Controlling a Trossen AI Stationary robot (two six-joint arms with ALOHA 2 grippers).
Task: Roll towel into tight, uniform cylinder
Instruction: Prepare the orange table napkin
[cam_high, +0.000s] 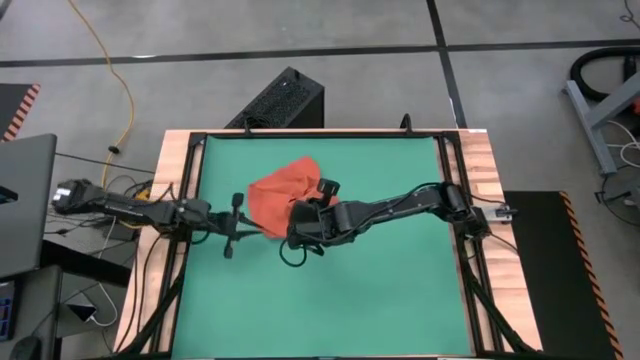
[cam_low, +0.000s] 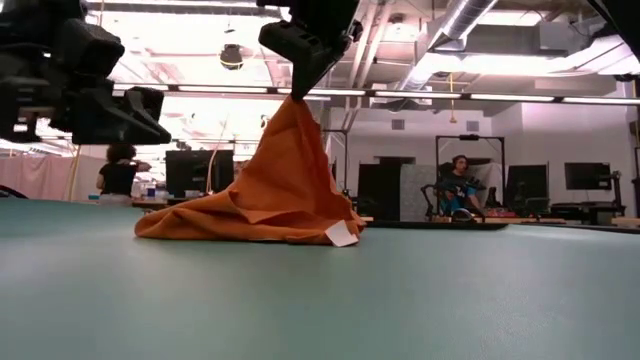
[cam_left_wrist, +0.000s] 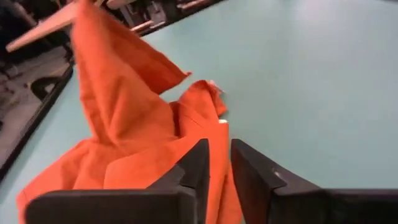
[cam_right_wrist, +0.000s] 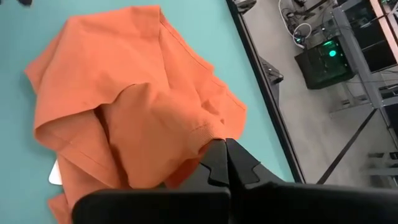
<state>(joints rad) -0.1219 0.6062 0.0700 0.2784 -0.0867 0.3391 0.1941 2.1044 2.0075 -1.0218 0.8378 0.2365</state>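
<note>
In right claw (cam_right_wrist: 225, 163) — pinched, lifted towel (cam_right_wrist: 137, 93)

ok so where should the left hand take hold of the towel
Judging by its pose, the raised, hanging part of the towel near the right hand, approached from the left well above the mat. The right hand pinches one point high, so the cloth hangs as a tent with the rest bunched on the mat.

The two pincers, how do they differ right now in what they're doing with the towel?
The right pincer is shut on the towel, pinching a fold and holding it up in a peak above the mat; the left pincer holds nothing. The right pincer's fingers are pressed together, while the left pincer's stand slightly apart. The right hangs over the cloth; the left sits at its edge. Both are dark two-finger pincers close to the towel.
</note>
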